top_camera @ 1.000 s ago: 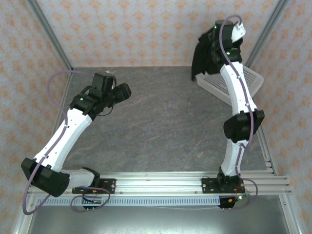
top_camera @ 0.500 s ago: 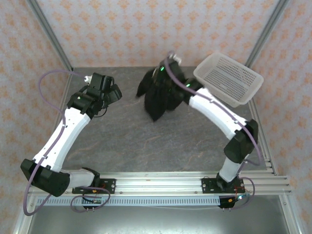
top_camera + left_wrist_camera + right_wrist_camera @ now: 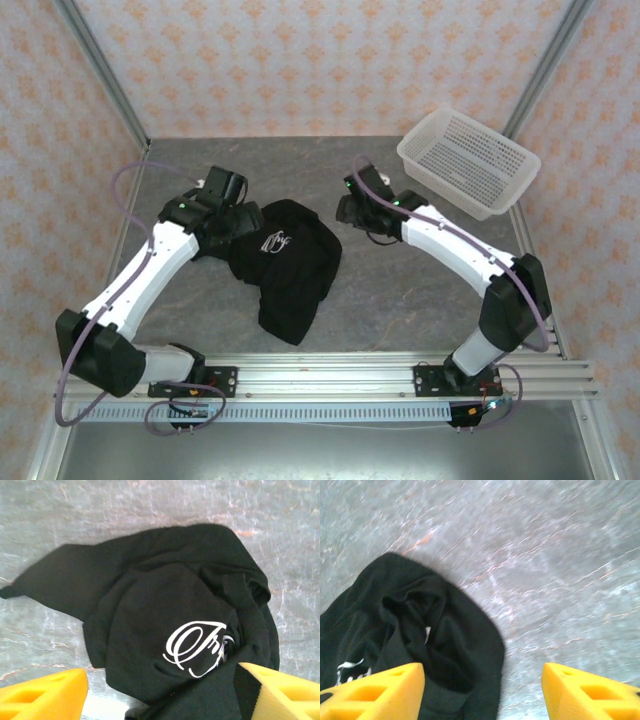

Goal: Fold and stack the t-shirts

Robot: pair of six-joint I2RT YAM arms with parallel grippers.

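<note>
A black t-shirt (image 3: 288, 268) is seen lying in a crumpled heap on the grey worktop (image 3: 420, 290), left of centre and nearer the left arm; a white curling print (image 3: 197, 650) is turned upward, and one sleeve or corner is drawn out to a point in the left wrist view. The left gripper (image 3: 245, 215) is held over the far left edge of the heap; its yellow fingers (image 3: 42, 695) are spread wide, with fabric beneath and between them but not pinched; whether either finger touches the cloth cannot be told. The right gripper (image 3: 345, 208) is held just beside the heap's far right edge; its fingers (image 3: 375, 692) are likewise parted and nothing is clamped between them; bare worktop is seen in the gap, with the shirt's bunched rim under one finger. A white perforated basket (image 3: 470, 160) is set at the far right corner, well apart from the shirt.

The task is judged to be at an early stage; the shirt is laid on the worktop but is neither spread flat nor folded, and no fold line is made out in it; flattening, folding and stacking are all judged to be left; a grasp on two corners or the shoulders would probably be called for first.
</note>
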